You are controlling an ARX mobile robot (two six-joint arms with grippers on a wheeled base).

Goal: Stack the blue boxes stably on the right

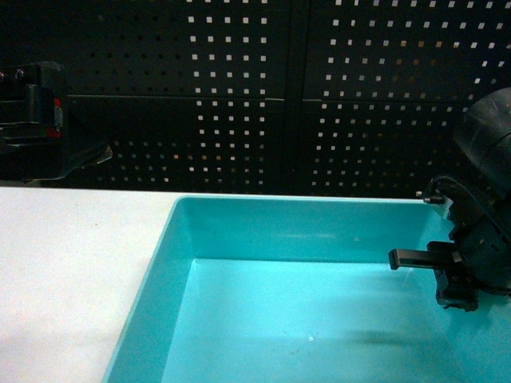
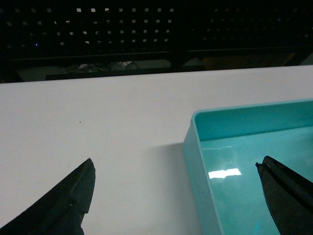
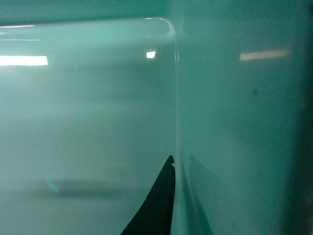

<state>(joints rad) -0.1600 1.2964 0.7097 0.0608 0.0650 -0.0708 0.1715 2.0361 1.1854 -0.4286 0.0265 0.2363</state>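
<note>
A light turquoise tub [image 1: 287,231], one of the blue boxes, sits empty on the white table and fills the lower middle and right of the head view. My right gripper [image 1: 457,289] is at its right wall. In the right wrist view one black finger [image 3: 161,200] lies flat against the inside of that wall [image 3: 234,122], and a dark shape shows through the wall on its other side, so the right gripper [image 3: 178,164] is shut on it. My left gripper [image 2: 174,163] hangs open, wide apart, high above the table to the left of the tub. In the head view the left gripper [image 1: 96,155] is raised at the far left.
The white table [image 1: 72,271] stretches to the left of the tub. A black pegboard wall [image 1: 279,96] stands right behind the table's far edge.
</note>
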